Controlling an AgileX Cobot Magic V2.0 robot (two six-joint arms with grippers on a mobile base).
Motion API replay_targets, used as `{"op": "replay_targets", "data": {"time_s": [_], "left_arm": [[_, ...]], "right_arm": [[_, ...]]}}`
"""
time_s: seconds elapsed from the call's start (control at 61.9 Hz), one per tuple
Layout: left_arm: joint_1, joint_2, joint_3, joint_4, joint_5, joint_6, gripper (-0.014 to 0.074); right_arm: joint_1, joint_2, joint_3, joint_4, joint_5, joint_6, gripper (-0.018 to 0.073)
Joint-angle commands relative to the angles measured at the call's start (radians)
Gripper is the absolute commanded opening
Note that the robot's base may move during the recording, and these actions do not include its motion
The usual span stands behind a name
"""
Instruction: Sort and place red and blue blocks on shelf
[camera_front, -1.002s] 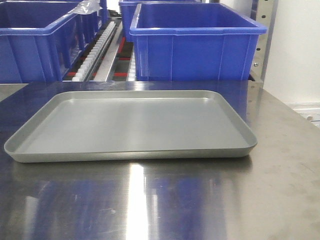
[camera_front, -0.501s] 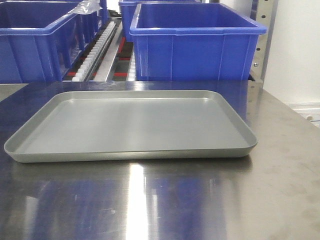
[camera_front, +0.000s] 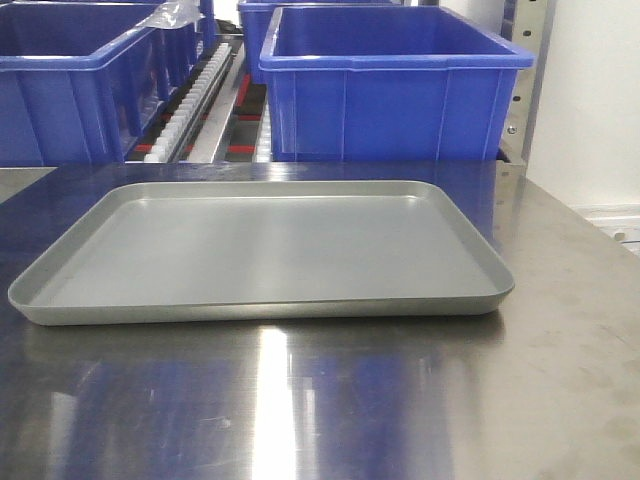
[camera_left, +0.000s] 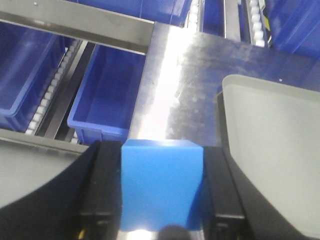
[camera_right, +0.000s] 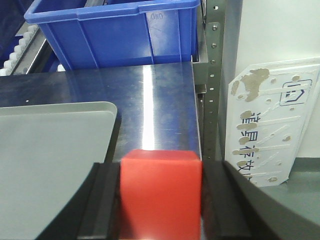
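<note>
Nothing has shifted; the tray (camera_front: 260, 250) stays bare. Left of it, the left gripper (camera_left: 162, 192) pinches the blue block (camera_left: 161, 185) between its fingers (camera_left: 106, 190); right of it, the right gripper (camera_right: 160, 197) pinches the red block (camera_right: 160, 192). Next, probably, comes the shelf (camera_front: 198, 92).

I am facing a flat grey rimmed metal tray (camera_front: 260, 245) that is lying on the shiny steel table (camera_front: 420, 400), its long side turned toward me. The table is catching a bright streak of light and blue reflections. Behind it, a left dark-blue plastic bin (camera_front: 60, 100) and a right dark-blue plastic bin (camera_front: 390, 100) are sitting on the steel rack (camera_front: 228, 122). A white roller track (camera_front: 192, 95) is running back between them, and a perforated steel upright (camera_front: 527, 60) is standing just beside the right bin.
</note>
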Motion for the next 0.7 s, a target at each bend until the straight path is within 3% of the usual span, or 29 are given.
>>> {"op": "replay_targets", "data": {"time_s": [0.0, 0.679], "left_arm": [[0.002, -0.002, -0.027, 0.001, -0.102, -0.011, 0.0125], [0.002, -0.002, -0.027, 0.003, -0.094, -0.011, 0.0125]], "right_arm": [[-0.004, -0.005, -0.029, -0.008, -0.091, -0.007, 0.0052], [-0.004, -0.005, -0.029, -0.008, -0.091, -0.007, 0.0052]]}}
